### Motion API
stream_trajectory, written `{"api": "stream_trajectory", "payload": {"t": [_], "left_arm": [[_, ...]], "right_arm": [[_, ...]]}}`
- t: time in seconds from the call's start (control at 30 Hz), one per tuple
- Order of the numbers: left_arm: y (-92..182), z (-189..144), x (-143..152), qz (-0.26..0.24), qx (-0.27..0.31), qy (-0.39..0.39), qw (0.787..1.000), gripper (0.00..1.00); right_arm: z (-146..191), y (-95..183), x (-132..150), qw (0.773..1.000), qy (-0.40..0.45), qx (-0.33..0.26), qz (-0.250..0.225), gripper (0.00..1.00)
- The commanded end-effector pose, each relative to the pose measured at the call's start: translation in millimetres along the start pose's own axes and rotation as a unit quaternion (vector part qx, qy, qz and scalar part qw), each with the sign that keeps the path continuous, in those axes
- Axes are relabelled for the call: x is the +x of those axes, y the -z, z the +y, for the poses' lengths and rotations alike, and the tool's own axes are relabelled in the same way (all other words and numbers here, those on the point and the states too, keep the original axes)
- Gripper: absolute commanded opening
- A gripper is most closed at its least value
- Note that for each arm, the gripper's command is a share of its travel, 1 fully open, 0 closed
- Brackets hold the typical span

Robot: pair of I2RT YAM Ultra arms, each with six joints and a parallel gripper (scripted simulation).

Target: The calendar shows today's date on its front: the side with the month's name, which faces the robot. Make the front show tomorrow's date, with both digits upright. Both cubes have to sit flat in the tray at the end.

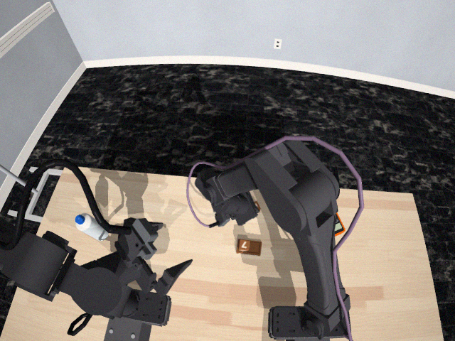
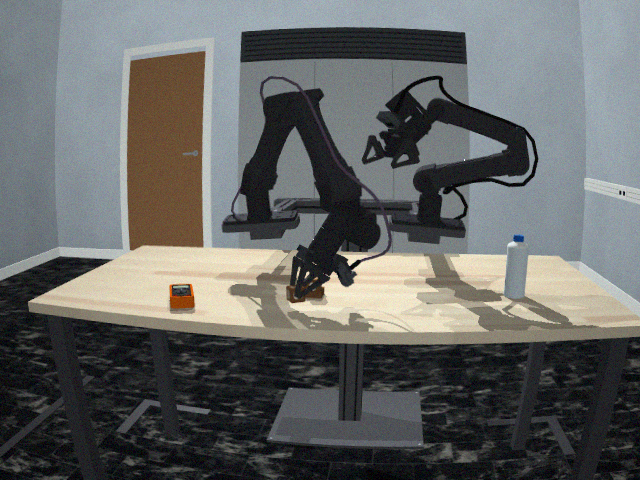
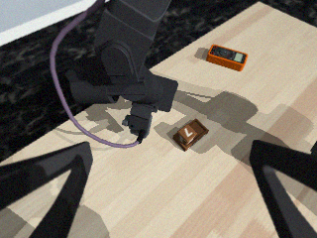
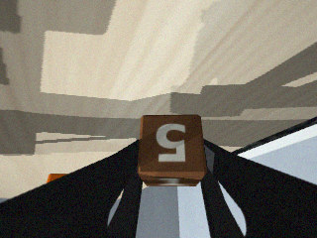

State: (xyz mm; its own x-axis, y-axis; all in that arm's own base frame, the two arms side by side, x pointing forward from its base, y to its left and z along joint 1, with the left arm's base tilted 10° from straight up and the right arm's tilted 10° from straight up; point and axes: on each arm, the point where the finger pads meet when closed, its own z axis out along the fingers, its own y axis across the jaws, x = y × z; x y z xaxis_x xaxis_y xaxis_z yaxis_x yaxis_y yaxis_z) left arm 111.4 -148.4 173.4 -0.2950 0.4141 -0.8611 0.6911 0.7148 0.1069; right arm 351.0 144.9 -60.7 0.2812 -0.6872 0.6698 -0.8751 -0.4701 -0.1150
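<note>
The brown tray [image 1: 255, 248] [image 3: 200, 128] lies on the table. One brown cube [image 1: 244, 245] [image 3: 187, 133] sits in its left half in the top view; its top shows a white digit like an upside-down 7. The tray's other half is empty. My right gripper [image 4: 170, 148] [image 2: 295, 293] is shut on the other brown cube [image 4: 173, 169], off the tray on its far side from the robot. That cube shows an upside-down 5 to the right wrist camera. My left gripper [image 1: 176, 242] [image 2: 381, 163] [image 3: 168, 150] is open and empty, high above the table. The tray's front side is visible.
An orange multimeter [image 1: 338, 226] [image 2: 181, 298] [image 3: 227, 58] lies on the right arm's side of the table. A white bottle [image 1: 92, 226] [image 2: 515, 271] with a blue cap stands on the left arm's side. The right arm reaches over the table beyond the tray.
</note>
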Motion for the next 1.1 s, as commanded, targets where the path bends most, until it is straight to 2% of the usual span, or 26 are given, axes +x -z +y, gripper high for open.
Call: {"api": "stream_trajectory", "payload": {"t": [0.0, 0.23, 0.47, 0.67, 0.7, 0.77, 0.8, 0.93, 1.0, 1.07], "left_arm": [[2, 2, -5, -0.011, -0.002, 0.010, 1.000, 1.00], [2, 2, -5, -0.011, -0.002, 0.010, 1.000, 1.00], [2, 2, -5, -0.011, -0.002, 0.010, 1.000, 1.00], [2, 2, -5, -0.011, -0.002, 0.010, 1.000, 1.00], [2, 2, -5, -0.011, -0.002, 0.010, 1.000, 1.00], [2, 2, -5, -0.011, -0.002, 0.010, 1.000, 1.00], [2, 2, -5, -0.011, -0.002, 0.010, 1.000, 1.00], [2, 2, -5, -0.011, -0.002, 0.010, 1.000, 1.00], [2, 2, -5, -0.011, -0.002, 0.010, 1.000, 1.00], [2, 2, -5, -0.011, -0.002, 0.010, 1.000, 1.00]], "right_arm": [[-5, 3, -3, 1.000, 0.017, 0.003, 0.008, 0.27], [-10, -11, -3, 1.000, 0.013, 0.000, 0.013, 0.27], [-12, -10, -7, 1.000, 0.012, 0.005, 0.012, 0.27], [0, -32, -16, 1.000, 0.019, -0.006, 0.015, 0.27], [-5, -24, -13, 1.000, 0.014, 0.000, 0.013, 0.27], [-14, -4, -6, 1.000, 0.004, 0.011, 0.008, 0.49], [-18, 6, -5, 1.000, 0.000, 0.016, 0.004, 0.56], [-17, 36, -6, 1.000, -0.001, 0.015, -0.001, 0.56], [-17, 36, -6, 1.000, -0.001, 0.015, -0.001, 0.56], [-17, 50, -6, 1.000, -0.002, 0.017, 0.000, 0.56]]}}
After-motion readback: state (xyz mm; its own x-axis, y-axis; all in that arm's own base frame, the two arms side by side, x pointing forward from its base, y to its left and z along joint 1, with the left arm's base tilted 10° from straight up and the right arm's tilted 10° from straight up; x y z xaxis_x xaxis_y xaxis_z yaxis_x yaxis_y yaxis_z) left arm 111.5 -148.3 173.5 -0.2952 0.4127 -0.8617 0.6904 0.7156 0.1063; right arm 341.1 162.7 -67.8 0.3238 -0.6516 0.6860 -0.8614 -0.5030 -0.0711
